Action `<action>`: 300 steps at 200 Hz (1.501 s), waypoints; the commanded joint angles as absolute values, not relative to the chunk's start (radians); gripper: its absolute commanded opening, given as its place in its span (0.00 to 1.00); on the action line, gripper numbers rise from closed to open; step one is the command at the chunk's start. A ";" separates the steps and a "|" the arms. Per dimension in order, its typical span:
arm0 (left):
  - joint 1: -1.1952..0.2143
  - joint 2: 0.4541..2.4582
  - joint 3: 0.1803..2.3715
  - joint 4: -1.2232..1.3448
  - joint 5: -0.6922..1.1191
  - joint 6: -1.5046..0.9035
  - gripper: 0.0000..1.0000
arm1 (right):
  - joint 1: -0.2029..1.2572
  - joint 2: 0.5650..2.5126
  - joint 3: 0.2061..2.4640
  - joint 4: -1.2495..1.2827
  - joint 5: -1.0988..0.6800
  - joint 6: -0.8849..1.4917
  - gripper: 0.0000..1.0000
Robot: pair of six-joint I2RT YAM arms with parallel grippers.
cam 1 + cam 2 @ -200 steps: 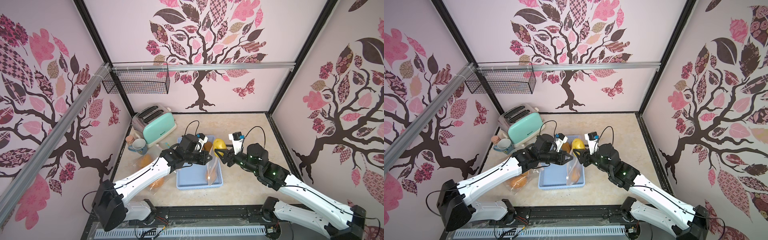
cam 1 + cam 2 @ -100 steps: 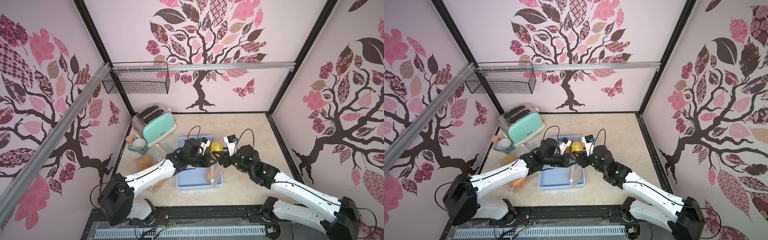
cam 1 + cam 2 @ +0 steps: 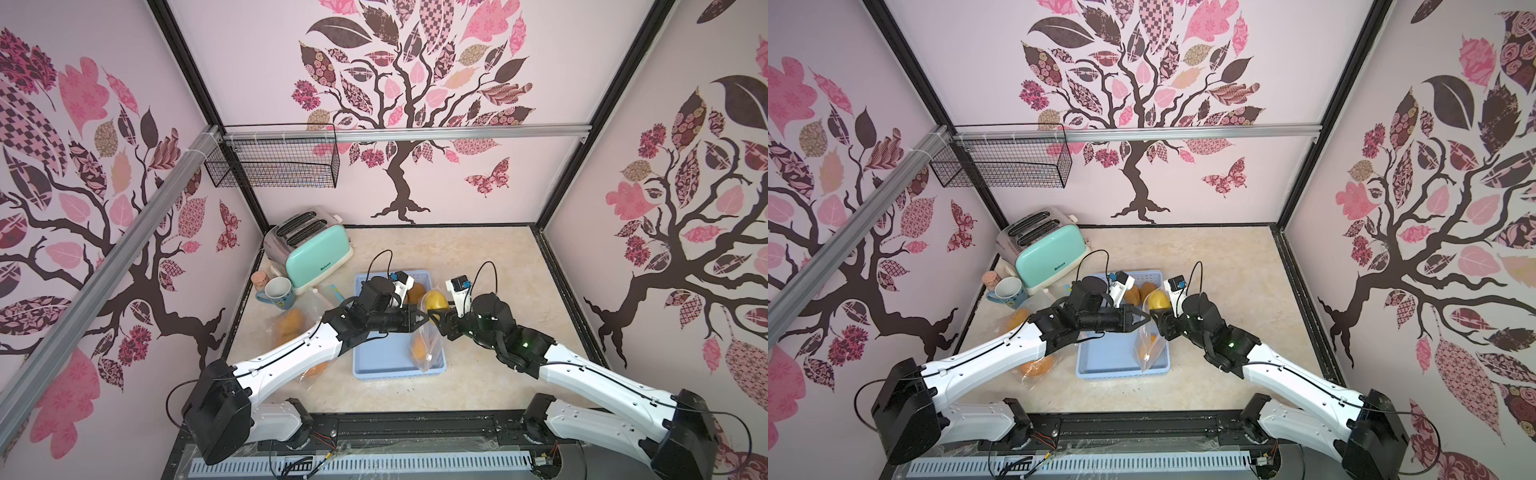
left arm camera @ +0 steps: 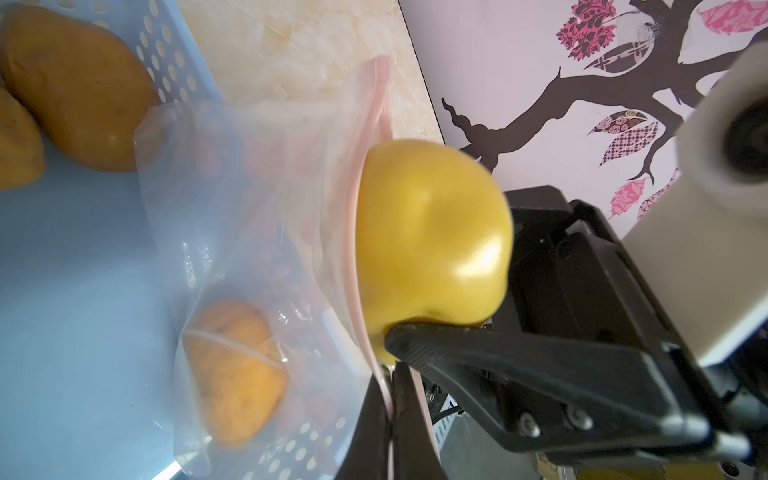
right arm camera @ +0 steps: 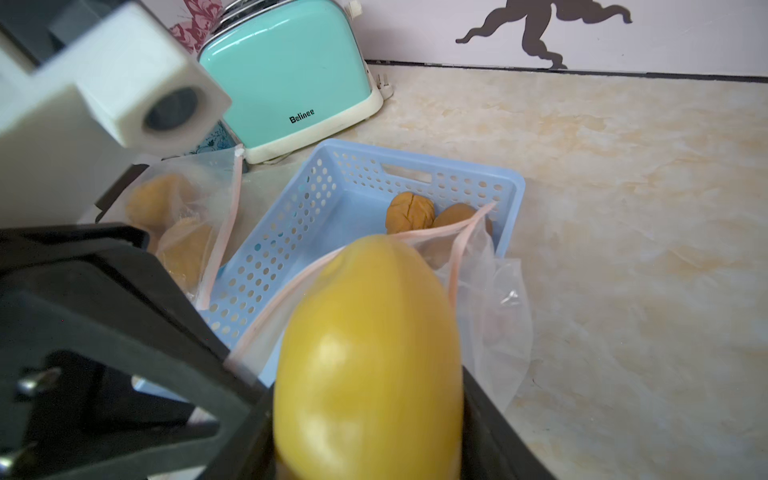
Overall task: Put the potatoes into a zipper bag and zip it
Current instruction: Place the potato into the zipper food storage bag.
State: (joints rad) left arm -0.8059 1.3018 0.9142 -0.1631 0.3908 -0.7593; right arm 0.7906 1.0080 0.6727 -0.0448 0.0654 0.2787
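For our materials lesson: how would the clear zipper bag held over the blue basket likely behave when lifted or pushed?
Probably floppy: the zipper bag sags from the left hand pinching its rim. Likely bottom-heavy and swingy: a potato sits low inside.

A basket [image 3: 376, 357] is being kept at the middle of the table [image 3: 478, 257], between the two arms. Two loose potatoes [image 5: 409, 218] are being kept side by side in its far end. A zipper bag [image 3: 432, 334] is being hung over the basket's right side, its upper edge being pinched by the left gripper [image 4: 392, 415], with a bagged potato [image 4: 235, 372] being carried at its bottom. A held yellow fruit [image 3: 434, 300] is being kept at the bag's mouth by the right gripper [image 5: 365, 390]. Filled bags [image 3: 291, 324] are being kept left of the basket, partly under the left arm. A toaster [image 3: 318, 257] is being kept at the far left, a mug [image 3: 277, 293] just before it, a wire rack [image 3: 274, 166] on the wall above.
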 commanded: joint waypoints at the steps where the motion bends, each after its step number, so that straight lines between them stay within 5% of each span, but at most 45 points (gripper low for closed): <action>1: -0.807 1.282 0.932 -0.180 0.354 -0.743 0.00 | 0.796 1.018 0.686 -0.093 0.085 0.258 0.48; 64: -0.812 1.283 0.960 -0.213 0.356 -0.687 0.00 | 0.796 1.103 0.793 -0.263 0.031 0.276 0.63; 160: -0.818 1.278 0.982 -0.254 0.321 -0.652 0.00 | 0.795 1.118 0.851 -0.301 -0.015 0.336 0.70; 250: -0.820 1.259 0.980 -0.260 0.324 -0.652 0.00 | 0.796 1.101 0.856 -0.276 -0.090 0.362 0.69; 300: -0.830 1.268 0.983 -0.184 0.422 -0.720 0.00 | 0.795 1.185 0.891 -0.320 0.018 0.380 0.60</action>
State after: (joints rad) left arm -0.8146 1.2808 0.9329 -0.2432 0.3687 -0.7002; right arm 0.7910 1.1336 0.8257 -0.2924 -0.0422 0.3679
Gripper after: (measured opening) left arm 0.047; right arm 0.602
